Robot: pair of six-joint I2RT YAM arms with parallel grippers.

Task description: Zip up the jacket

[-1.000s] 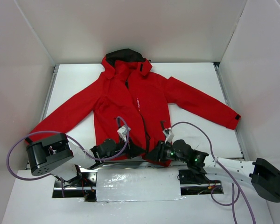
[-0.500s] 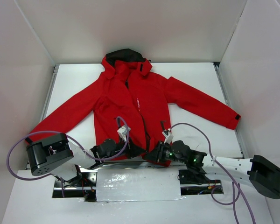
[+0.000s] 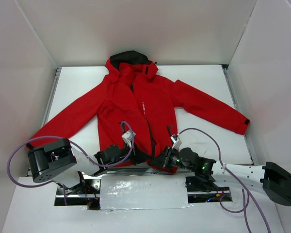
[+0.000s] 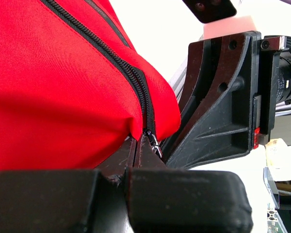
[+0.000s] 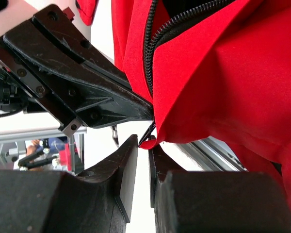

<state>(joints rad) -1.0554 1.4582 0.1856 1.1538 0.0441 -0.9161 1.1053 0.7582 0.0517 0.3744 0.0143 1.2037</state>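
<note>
- At the near hem, the left claw (image 4: pixel 137 148) is pinched closed on the jacket (image 3: pixel 136 104), right beside the bottom end of its front zipper (image 4: pixel 133 80).
- Right claw (image 5: pixel 143 150) is barely parted, with the other hem corner at its tips.
- Jacket lies spread on the white desk (image 3: pixel 203 80), hood farthest away.

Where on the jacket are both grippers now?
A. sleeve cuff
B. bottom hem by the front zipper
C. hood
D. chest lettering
B: the wrist views show the left gripper and right gripper at the jacket hem, beside the front zipper at its lower end.
</note>
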